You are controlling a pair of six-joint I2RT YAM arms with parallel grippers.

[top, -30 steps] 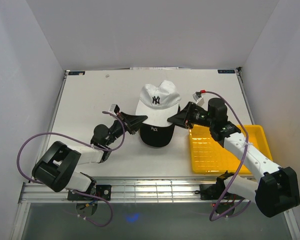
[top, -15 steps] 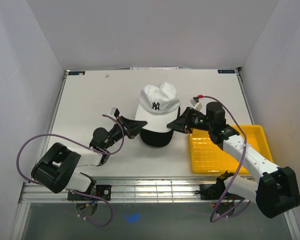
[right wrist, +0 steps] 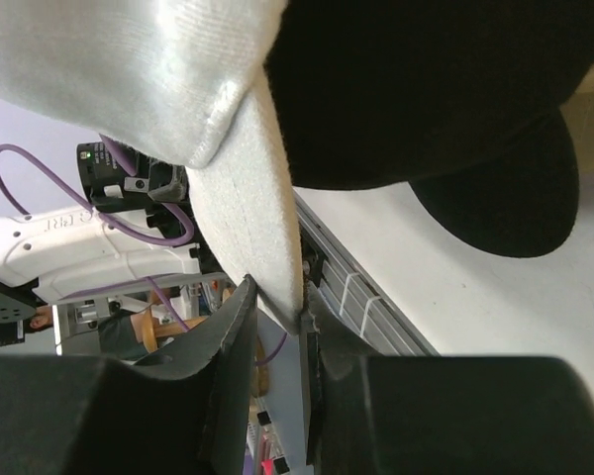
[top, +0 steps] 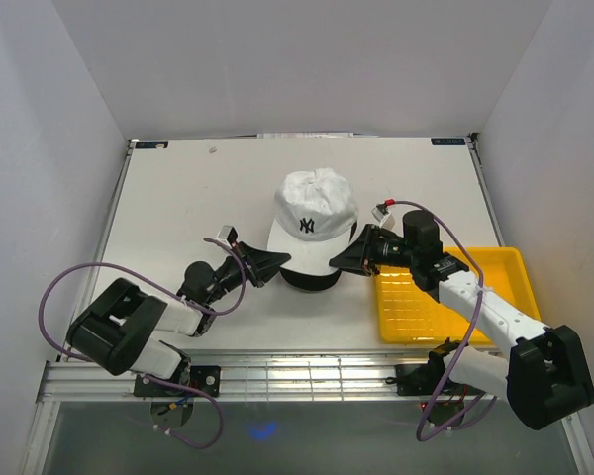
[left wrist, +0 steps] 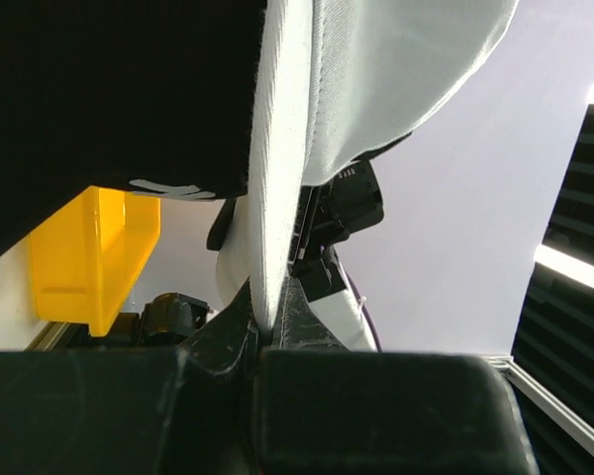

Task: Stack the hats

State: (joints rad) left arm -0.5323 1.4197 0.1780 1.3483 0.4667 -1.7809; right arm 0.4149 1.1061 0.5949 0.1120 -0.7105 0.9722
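While seen from the top view, the white cap [top: 312,206] sits over the black cap [top: 308,281] near the middle of the surface [top: 178,188]; only the black brim and a dark rim show beneath it; left hand [top: 268,265] meets the white brim's left edge, right hand [top: 345,259] its right edge; yellow tray [top: 500,297] just right of the caps, partly under the right arm.

Left wrist view: left hand [left wrist: 267,334] pinched tight on the edge of the white cap [left wrist: 277,188]; black cap [left wrist: 109,89] fills the upper left; yellow tray [left wrist: 84,262] beyond.

Right wrist view: right hand [right wrist: 277,309] pinching the white cap [right wrist: 246,223] by its brim edge; black cap [right wrist: 436,89] above right, its brim low over the surface [right wrist: 495,307].
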